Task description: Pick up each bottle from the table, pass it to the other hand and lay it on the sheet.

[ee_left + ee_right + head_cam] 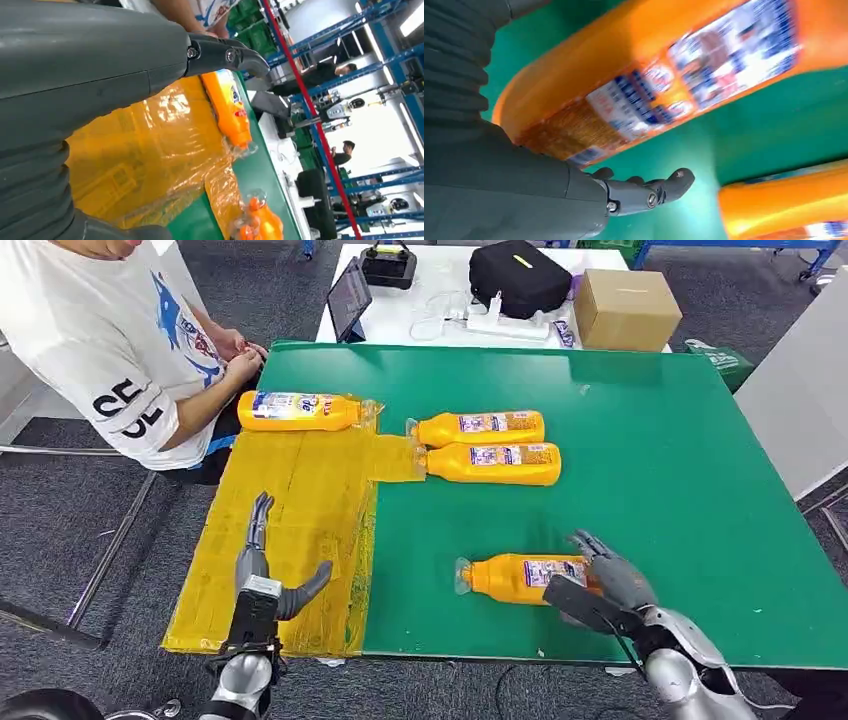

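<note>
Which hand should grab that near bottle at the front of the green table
Right. The right hand already lies at the near bottle, while the left hand hovers open over the yellow sheet, away from it.

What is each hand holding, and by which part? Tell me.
The left hand holds nothing, open above the yellow sheet. The right hand is at the base end of the nearest bottle; a closed hold cannot be told.
</note>
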Action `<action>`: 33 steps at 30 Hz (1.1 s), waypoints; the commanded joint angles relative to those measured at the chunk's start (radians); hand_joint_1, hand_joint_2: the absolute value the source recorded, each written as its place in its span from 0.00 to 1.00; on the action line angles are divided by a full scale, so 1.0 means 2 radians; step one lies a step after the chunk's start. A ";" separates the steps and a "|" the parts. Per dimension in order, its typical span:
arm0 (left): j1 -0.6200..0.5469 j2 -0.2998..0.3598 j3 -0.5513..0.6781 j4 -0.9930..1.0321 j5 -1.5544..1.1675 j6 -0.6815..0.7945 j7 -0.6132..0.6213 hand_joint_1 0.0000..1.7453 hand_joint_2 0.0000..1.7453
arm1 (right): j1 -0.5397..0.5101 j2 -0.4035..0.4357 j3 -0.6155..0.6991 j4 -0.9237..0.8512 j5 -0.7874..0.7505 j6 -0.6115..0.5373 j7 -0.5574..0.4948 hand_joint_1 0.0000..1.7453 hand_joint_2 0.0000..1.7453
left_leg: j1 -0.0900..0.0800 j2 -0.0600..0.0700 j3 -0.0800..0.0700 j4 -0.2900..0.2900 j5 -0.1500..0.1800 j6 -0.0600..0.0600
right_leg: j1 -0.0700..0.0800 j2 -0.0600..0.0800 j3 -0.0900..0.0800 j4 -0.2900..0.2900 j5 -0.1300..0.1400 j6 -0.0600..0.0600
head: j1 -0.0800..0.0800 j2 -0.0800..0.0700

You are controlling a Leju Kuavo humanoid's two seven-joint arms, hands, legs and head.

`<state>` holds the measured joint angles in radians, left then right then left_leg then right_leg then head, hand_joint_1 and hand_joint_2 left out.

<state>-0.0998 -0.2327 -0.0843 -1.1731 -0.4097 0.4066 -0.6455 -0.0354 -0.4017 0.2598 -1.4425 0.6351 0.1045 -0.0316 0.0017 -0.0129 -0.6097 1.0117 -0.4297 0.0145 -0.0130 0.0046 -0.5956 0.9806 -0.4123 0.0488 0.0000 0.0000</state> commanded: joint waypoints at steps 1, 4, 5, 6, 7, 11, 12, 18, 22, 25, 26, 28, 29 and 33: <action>-0.029 0.000 -0.015 0.057 0.003 -0.005 0.004 0.00 1.00 | -0.047 0.031 -0.002 0.134 0.045 -0.027 0.011 0.00 1.00 | 0.001 0.000 0.002 -0.001 0.000 0.000 | 0.001 0.000 0.002 -0.001 0.000 -0.001 | 0.000 0.000; -0.031 0.001 -0.014 0.059 0.007 -0.006 0.006 0.00 1.00 | -0.051 0.038 -0.006 0.146 0.056 -0.033 0.003 0.00 1.00 | 0.001 0.001 0.003 -0.001 -0.001 -0.001 | 0.001 0.000 0.003 -0.001 0.000 -0.001 | 0.000 0.000; -0.032 0.001 -0.014 0.059 0.007 -0.006 0.006 0.00 1.00 | -0.052 0.038 -0.007 0.146 0.057 -0.033 0.003 0.00 1.00 | 0.001 0.001 0.002 -0.001 0.000 0.000 | 0.001 0.000 0.002 -0.001 0.000 -0.001 | 0.000 0.000; -0.033 0.001 -0.014 0.061 0.008 -0.008 0.006 0.00 1.00 | -0.053 0.041 -0.005 0.147 0.060 -0.033 0.003 0.00 1.00 | 0.001 0.001 0.002 0.000 0.000 0.000 | 0.001 0.000 0.002 -0.001 0.000 0.000 | 0.000 0.000; -0.033 0.001 -0.014 0.061 0.008 -0.009 0.006 0.00 1.00 | -0.055 0.042 -0.003 0.148 0.062 -0.033 0.004 0.00 1.00 | 0.001 0.002 0.003 -0.001 0.000 0.000 | 0.001 0.000 0.003 -0.001 0.000 -0.001 | 0.000 0.000; -0.038 0.000 -0.016 0.066 0.012 -0.011 0.005 0.00 1.00 | -0.057 0.045 0.000 0.160 0.051 -0.012 -0.005 0.00 1.00 | 0.001 0.002 0.002 -0.001 0.000 0.000 | 0.001 0.001 0.002 -0.001 0.000 -0.001 | 0.000 0.000; -0.038 0.000 -0.016 0.066 0.012 -0.011 0.005 0.00 1.00 | -0.056 0.045 0.000 0.160 0.051 -0.012 -0.005 0.00 1.00 | 0.000 0.002 0.002 0.000 0.000 0.000 | 0.001 0.000 0.002 -0.001 0.000 -0.001 | 0.000 0.000; -0.039 -0.001 -0.016 0.067 0.013 -0.010 0.005 0.00 1.00 | -0.056 0.045 0.000 0.162 0.050 -0.012 -0.005 0.00 1.00 | 0.001 0.002 0.004 0.000 0.000 0.000 | 0.001 0.001 0.004 -0.001 0.000 -0.001 | 0.000 0.000; -0.041 -0.001 -0.017 0.069 0.015 -0.012 0.004 0.00 1.00 | -0.052 0.048 0.003 0.162 0.047 -0.009 -0.011 0.05 1.00 | 0.001 0.003 0.005 -0.001 0.000 0.000 | 0.001 0.001 0.004 -0.001 0.001 -0.002 | 0.000 0.000; -0.043 -0.002 -0.021 0.073 0.017 -0.015 0.004 0.00 1.00 | -0.043 0.062 0.001 0.163 0.038 -0.018 -0.025 0.83 1.00 | 0.001 0.003 0.005 -0.001 0.000 0.000 | 0.001 0.001 0.004 -0.001 0.001 -0.002 | 0.000 0.000; -0.043 -0.003 -0.022 0.074 0.018 -0.014 0.004 0.00 1.00 | -0.040 0.068 -0.002 0.163 0.035 -0.024 -0.029 0.89 1.00 | 0.001 0.003 0.005 -0.001 0.000 0.000 | 0.002 0.001 0.004 -0.001 0.001 -0.002 | 0.000 0.000; -0.045 -0.005 -0.024 0.078 0.020 -0.015 0.004 0.00 1.00 | -0.036 0.078 -0.005 0.162 0.029 -0.033 -0.040 1.00 1.00 | 0.001 0.003 0.006 -0.001 0.000 0.000 | 0.002 0.002 0.004 -0.002 0.001 -0.002 | 0.000 0.000; -0.046 -0.006 -0.026 0.079 0.021 -0.014 0.004 0.00 1.00 | -0.033 0.081 -0.008 0.159 0.024 -0.036 -0.046 1.00 1.00 | 0.001 0.003 0.006 -0.001 0.000 -0.001 | 0.002 0.001 0.005 -0.002 0.001 -0.003 | 0.000 0.000; -0.044 -0.007 -0.027 0.075 0.027 -0.016 0.002 0.00 1.00 | -0.022 0.096 -0.030 0.129 0.001 -0.050 -0.070 1.00 1.00 | 0.001 0.004 0.006 -0.001 0.000 0.000 | 0.002 0.003 0.004 -0.001 0.001 -0.002 | 0.000 0.000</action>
<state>-0.1515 -0.2430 -0.1190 -1.0895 -0.3697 0.3788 -0.6397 -0.1394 -0.3060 0.2434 -1.2066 0.6909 0.0294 -0.1182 0.0023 -0.0030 -0.6002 1.0117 -0.4304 0.0147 -0.0113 0.0125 -0.5906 0.9803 -0.4094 0.0461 0.0004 0.0000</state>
